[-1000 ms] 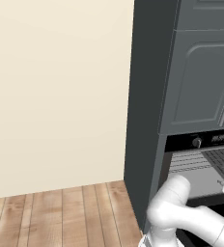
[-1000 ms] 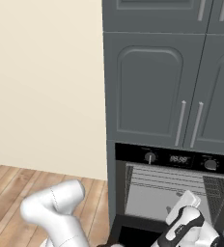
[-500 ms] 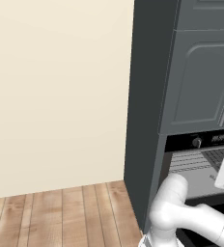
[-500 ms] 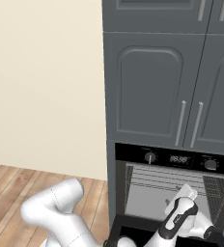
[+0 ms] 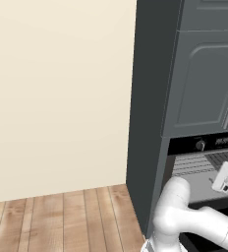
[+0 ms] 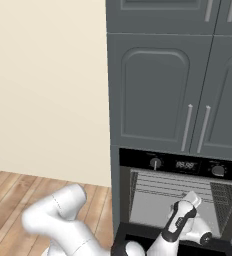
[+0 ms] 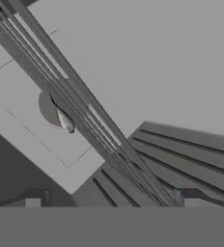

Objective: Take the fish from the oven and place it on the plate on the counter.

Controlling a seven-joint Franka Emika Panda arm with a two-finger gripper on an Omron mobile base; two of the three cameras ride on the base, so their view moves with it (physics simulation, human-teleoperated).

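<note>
The black oven stands open with its door folded down, showing a pale grey cavity and wire racks. My hand reaches into the cavity just below the control strip. In the hand view, a small slim grey shape, probably the fish, lies beyond the rack wires in front of a dark round patch and is partly crossed by them. My gripper is open, its fingertips wide apart with nothing between them, still well short of that shape. The plate and the counter are out of view.
Dark grey cabinet doors rise above the oven. A beige wall and wood floor lie to the left. The lowered oven door juts out under my arm. Ribbed side walls hem in the cavity.
My hand has risen a little and pushed deeper into the oven cavity. The jaws have stayed wide apart.
</note>
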